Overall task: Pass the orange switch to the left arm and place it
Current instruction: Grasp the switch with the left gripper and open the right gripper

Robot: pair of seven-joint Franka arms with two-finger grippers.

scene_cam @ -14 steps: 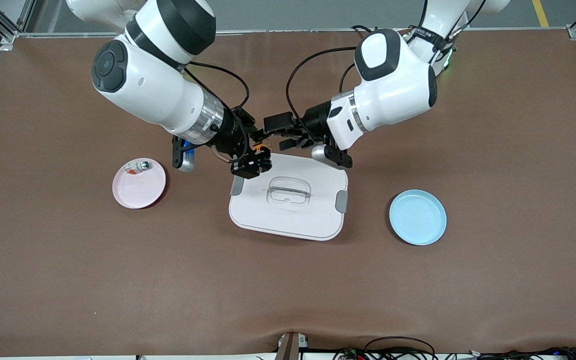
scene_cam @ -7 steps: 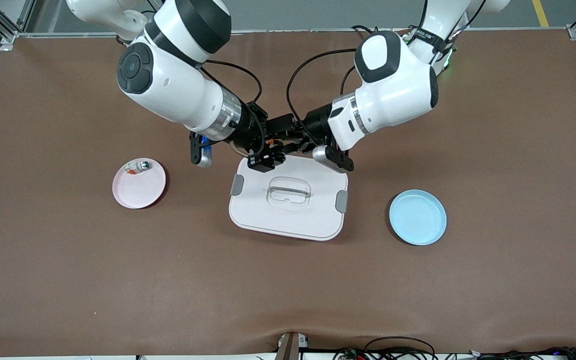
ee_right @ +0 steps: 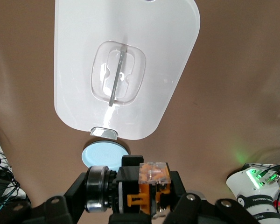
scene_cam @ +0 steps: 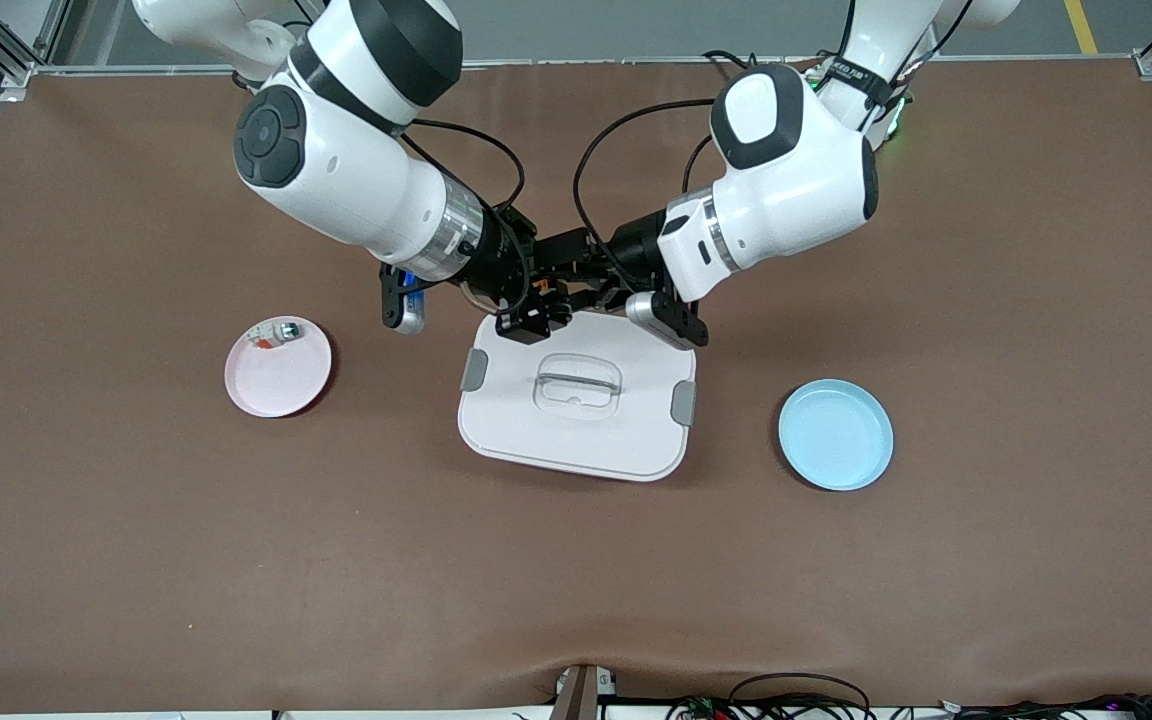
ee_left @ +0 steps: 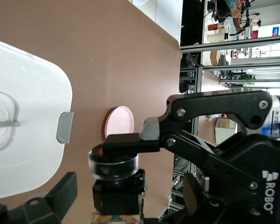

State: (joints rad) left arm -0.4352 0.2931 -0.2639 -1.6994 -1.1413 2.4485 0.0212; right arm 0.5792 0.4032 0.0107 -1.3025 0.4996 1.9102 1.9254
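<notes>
front view, grippers: right gripper (scene_cam: 533, 318) and left gripper (scene_cam: 576, 285) meet nose to nose in the air over the box (scene_cam: 576, 400), at its edge toward the robot bases. Handover spot, basically.
front view, switch: only a speck of orange between the two grippers; can't make out the part itself from here.
front view, plates: pink plate (scene_cam: 278, 366) toward the right arm's end has a small white part (scene_cam: 273, 333) on it; blue plate (scene_cam: 835, 434) toward the left arm's end looks bare.
left wrist view, switch: the switch (ee_left: 115, 179) sits upright right in front of the camera, and one black finger (ee_left: 130, 142) of the other arm presses on its capped end.
left wrist view, left jaws: spread, I'd say; one finger (ee_left: 61, 196) stands off to the side, not touching the part.
right wrist view, switch: orange body (ee_right: 149, 186) and black round end held crosswise in the right jaws, pinched tight, with the box lid and blue plate below.
step: mid handover, right arm holds, left arm lined up around the part.
next move: my guess, the left jaws need to close squarely on the free end before the right lets go, then carry it high over the box toward the blue plate.
</notes>
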